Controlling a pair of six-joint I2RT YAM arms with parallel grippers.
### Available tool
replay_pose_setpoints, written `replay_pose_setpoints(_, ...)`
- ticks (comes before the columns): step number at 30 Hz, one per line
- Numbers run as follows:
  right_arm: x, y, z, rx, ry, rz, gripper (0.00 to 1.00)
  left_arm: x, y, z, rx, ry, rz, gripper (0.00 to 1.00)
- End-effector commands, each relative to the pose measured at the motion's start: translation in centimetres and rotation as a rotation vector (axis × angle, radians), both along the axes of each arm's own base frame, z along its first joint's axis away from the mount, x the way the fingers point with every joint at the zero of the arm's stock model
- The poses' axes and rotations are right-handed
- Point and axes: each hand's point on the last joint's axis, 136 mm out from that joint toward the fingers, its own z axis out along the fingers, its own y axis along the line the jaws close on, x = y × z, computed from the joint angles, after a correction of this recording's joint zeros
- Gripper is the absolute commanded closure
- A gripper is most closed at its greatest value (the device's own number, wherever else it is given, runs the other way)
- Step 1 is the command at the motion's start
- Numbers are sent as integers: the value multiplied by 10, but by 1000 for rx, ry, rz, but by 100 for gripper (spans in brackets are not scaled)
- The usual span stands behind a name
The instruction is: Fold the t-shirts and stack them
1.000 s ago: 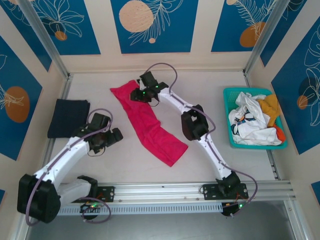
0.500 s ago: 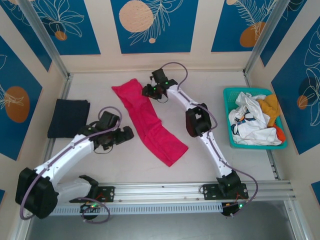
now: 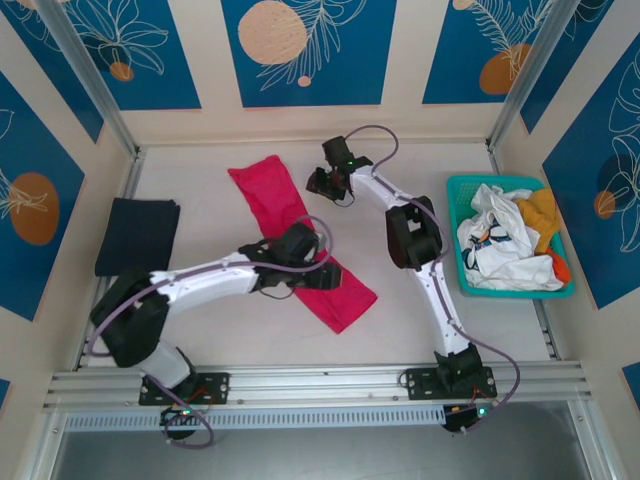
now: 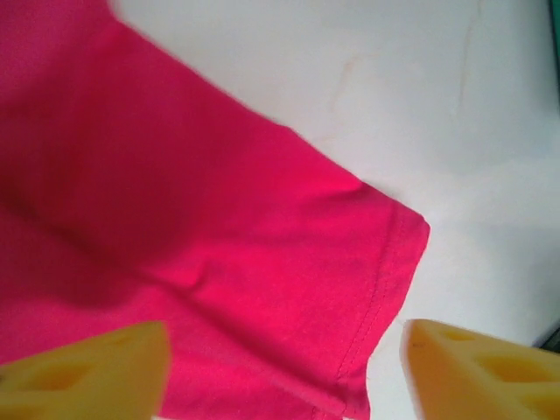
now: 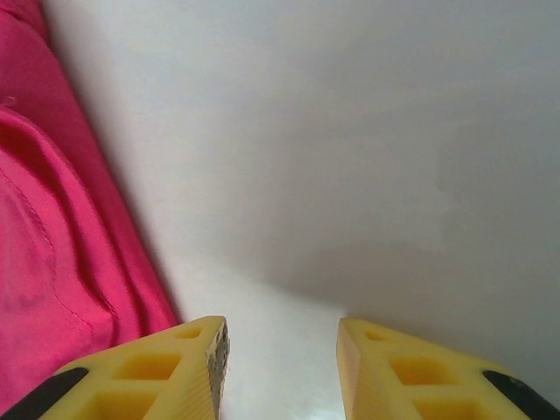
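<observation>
Blue-panelled walls (image 3: 300,50) are enclosing a pale table (image 3: 250,340), the pink shirt (image 3: 270,195) lying across it. Left gripper (image 4: 284,350) and right gripper (image 5: 280,337) are gaping, empty.

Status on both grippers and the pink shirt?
Left gripper open, low over pink t-shirt hemmed corner. Right gripper open, empty, over bare table beside it. Shirt lies as long strip. Nothing blocking.

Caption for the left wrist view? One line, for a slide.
Left gripper, jaws apart, over the hemmed corner of the magenta t-shirt on the white table.
</observation>
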Motion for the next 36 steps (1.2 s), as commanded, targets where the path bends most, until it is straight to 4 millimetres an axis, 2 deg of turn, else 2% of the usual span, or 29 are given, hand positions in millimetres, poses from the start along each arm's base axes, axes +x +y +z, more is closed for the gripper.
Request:
replay_pose_setpoints(1, -3, -12, 36, 17, -48, 13, 61, -6, -43, 0, -65, 30, -95, 44)
replay_pose_setpoints(3, -6, -19, 47, 23, -75, 12, 60, -15, -52, -13, -33, 81, -141, 50)
replay_pose_setpoints(5, -7, -26, 57, 35, -90, 11, 60, -21, -52, -26, 3, 107, -173, 52)
replay_pose_setpoints(7, -9, -31, 65, 48, -104, 15, 60, -27, -44, -42, 35, 107, -202, 57)
replay_pose_setpoints(11, -15, -28, 80, 73, -138, 52, 60, -45, -13, -75, 130, 139, -230, 58)
replay_pose_setpoints(14, -19, -11, 87, 112, -166, 117, 59, -55, 9, -87, 176, 156, -221, 58)
replay_pose_setpoints(19, -28, 48, 88, 150, -215, 279, 58, -69, 24, -91, 157, 165, -219, 58)
replay_pose_setpoints(23, -32, 94, 79, 149, -231, 372, 57, -80, 35, -98, 163, 192, -216, 58)
replay_pose_setpoints(26, -31, 117, 63, 152, -207, 392, 57, -84, 43, -100, 175, 196, -210, 58)
replay_pose_setpoints(28, -29, 125, 50, 142, -182, 379, 57, -85, 48, -99, 177, 191, -205, 58)
replay_pose_setpoints(31, -24, 122, 28, 117, -135, 329, 60, -87, 57, -99, 187, 182, -200, 58)
replay_pose_setpoints(33, -20, 113, 15, 112, -98, 285, 61, -88, 63, -99, 200, 177, -199, 58)
replay_pose_setpoints(36, -14, 88, -4, 83, -28, 207, 61, -91, 68, -98, 204, 177, -203, 57)
